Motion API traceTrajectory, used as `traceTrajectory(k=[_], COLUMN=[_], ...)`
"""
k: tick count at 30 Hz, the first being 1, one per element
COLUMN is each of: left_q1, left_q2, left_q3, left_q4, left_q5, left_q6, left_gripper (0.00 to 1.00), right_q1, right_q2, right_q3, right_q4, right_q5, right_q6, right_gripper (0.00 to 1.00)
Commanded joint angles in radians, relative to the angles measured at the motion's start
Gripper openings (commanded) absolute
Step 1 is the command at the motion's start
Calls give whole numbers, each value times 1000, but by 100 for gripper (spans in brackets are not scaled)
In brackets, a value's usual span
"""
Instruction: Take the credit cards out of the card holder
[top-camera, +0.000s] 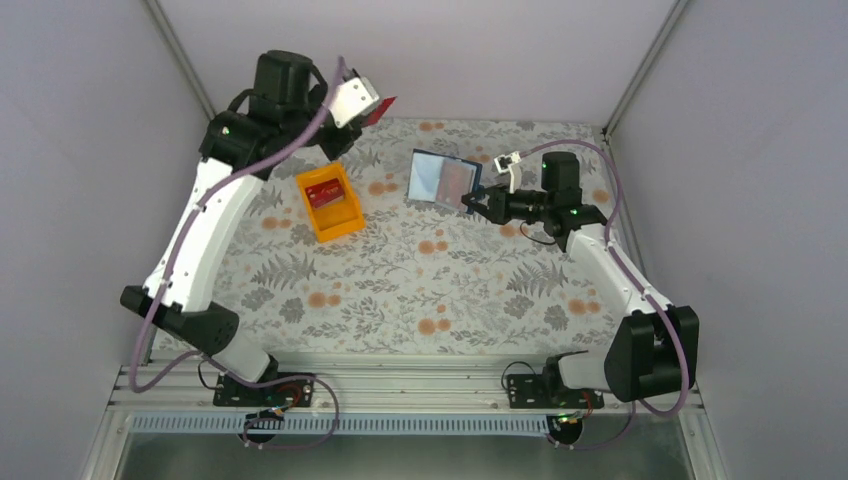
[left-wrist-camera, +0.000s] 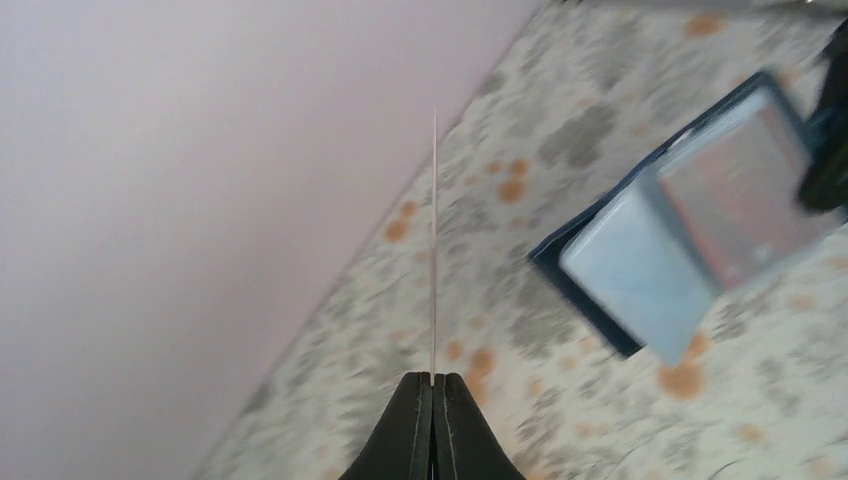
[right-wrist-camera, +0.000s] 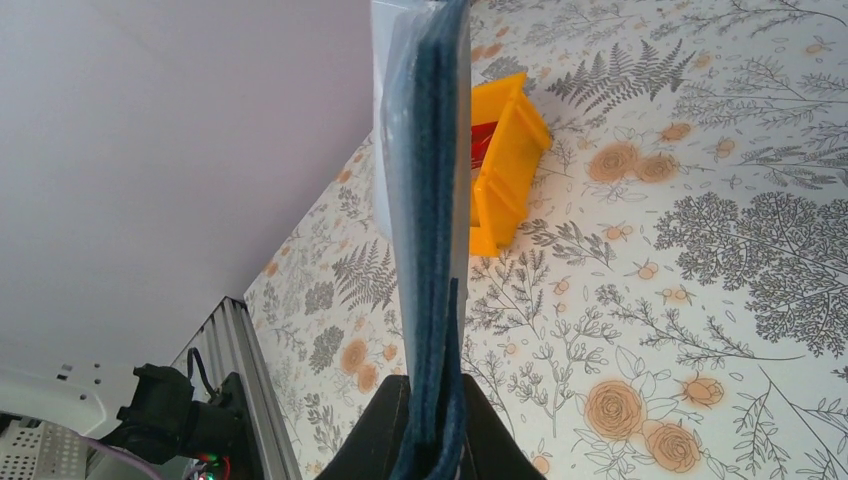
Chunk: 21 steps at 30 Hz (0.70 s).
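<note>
- Toward the far right of the table (top-camera: 420, 290), the card holder (top-camera: 445, 178) stands open, pinched at its near right corner by your right gripper (top-camera: 472, 204), which is clamped on the blue cover. Whether its lower edge touches the surface I cannot tell.
- A reddish panel behind its clear pocket looks to me like a card not yet drawn.
- Your left gripper (top-camera: 375, 105) hangs high over the far left corner, clenched on a red card (top-camera: 383, 107), which its wrist view shows edge-on.
- The step in hand, I judge, is carrying that card to the orange tray (top-camera: 350, 228) near the far left, where a second red card (top-camera: 322, 195) lies.
- Your next move calls for lowering over the tray and letting go inside its rim, while you hold the card holder steady.
- A floral cloth covers the table, and plain pale walls (top-camera: 420, 50) close in three sides.
</note>
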Motion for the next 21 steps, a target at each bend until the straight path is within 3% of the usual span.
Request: traceTrajectory(k=[1, 5, 8, 10, 13, 15, 18, 21], left_q1=[-146, -226, -281, -325, -400, -438, -453, -452], left_q2=[-50, -167, -254, -280, -327, -381, -450, -444], left_q3=[-52, -239, -370, -398, -465, -581, -770, -839], left_q4=[-24, 277, 542, 632, 805, 1053, 1494, 1769], left_q5=[-724, -1108, -1208, -1228, -1222, -1177, -945, -771], left_q6=[223, 520, 812, 973, 1217, 1471, 1864, 2074], left_gripper=[2, 2, 2, 2, 2, 3, 2, 2], right_q1=[-3, -3, -2, -3, -2, -3, -3, -3], right_q2=[-22, -32, -35, -36, -37, -38, -44, -53], right_q3=[28, 42, 46, 45, 45, 45, 44, 42], right_q4=[1, -20, -25, -23, -22, -27, -33, -33], right_q5=[-4, -12, -17, -20, -16, -22, -25, -26], right_q6=[7, -8, -17, -21, -27, -33, -43, -49], right_gripper=[4, 4, 4, 4, 4, 4, 4, 4])
